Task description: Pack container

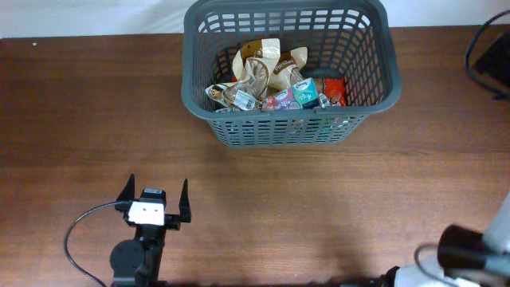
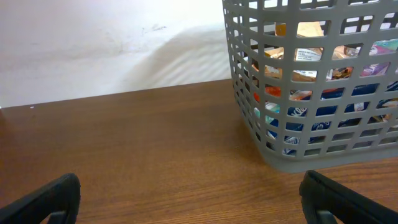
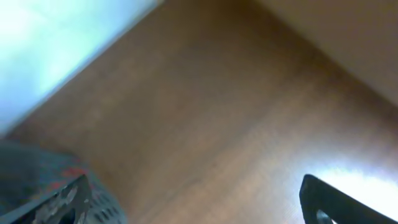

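The container point(image 1: 291, 119) is a large dark grey lattice basket standing at the table's far middle. It holds several snack packages: cream and brown bags point(image 1: 267, 68), a teal pack point(image 1: 303, 94) and a red pack point(image 1: 335, 92). My left gripper point(image 1: 155, 191) hovers over the near left of the table, open and empty, well short of the basket. In the left wrist view the gripper point(image 2: 189, 190) faces the container point(image 2: 311, 158), ahead to the right. My right gripper point(image 3: 196, 190) is open and empty. In its blurred view the container point(image 3: 31, 171) sits at the lower left.
The brown wooden table point(image 1: 319, 207) spreads between the arms and the basket. A black cable point(image 1: 478, 56) loops at the far right edge. The left arm's cable point(image 1: 76, 239) curls at the near left. Part of the right arm point(image 1: 470, 255) shows at the near right corner.
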`<state>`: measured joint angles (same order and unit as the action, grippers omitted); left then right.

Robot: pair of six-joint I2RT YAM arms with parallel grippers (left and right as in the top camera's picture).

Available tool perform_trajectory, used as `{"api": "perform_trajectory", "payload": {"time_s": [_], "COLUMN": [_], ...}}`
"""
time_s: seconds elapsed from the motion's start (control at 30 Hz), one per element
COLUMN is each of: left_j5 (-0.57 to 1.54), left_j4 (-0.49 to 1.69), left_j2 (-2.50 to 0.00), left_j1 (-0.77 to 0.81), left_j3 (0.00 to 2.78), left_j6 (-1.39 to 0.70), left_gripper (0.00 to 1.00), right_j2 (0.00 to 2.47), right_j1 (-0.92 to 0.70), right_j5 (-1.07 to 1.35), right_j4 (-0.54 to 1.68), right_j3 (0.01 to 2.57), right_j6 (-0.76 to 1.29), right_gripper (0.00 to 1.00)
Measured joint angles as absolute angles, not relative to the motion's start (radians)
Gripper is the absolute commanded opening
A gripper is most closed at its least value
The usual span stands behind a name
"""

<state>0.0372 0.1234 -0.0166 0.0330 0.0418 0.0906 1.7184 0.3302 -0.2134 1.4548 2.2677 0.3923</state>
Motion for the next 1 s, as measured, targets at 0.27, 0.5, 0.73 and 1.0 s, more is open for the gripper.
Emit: {"api": "perform_trajectory", "payload": {"time_s": [0.27, 0.5, 0.73, 1.0], "left_j5": [0.038, 0.037, 0.037, 0.037], "left_j4": [0.123, 0.123, 0.123, 0.123], "left_j2": [-0.017, -0.017, -0.017, -0.017], "left_j1": [0.033, 0.033, 0.033, 0.032], "left_j3": [0.042, 0.042, 0.042, 0.042], "left_j6": [0.091, 0.091, 0.091, 0.091], "left_gripper": [0.99, 0.99, 0.99, 0.99], "right_j2": [1.404, 1.134, 0.868, 0.546], "right_j1": [0.23, 0.205, 0.203, 0.202], "right_j5": [-0.246, -0.246, -0.243, -0.185], "right_j4": [1.102, 0.968, 0.653, 0.298], "right_j3": [1.99, 1.672, 1.336, 1.012], "right_j6": [0.393, 0.393, 0.387, 0.267], "right_gripper": [0.99, 0.99, 0.99, 0.99]}}
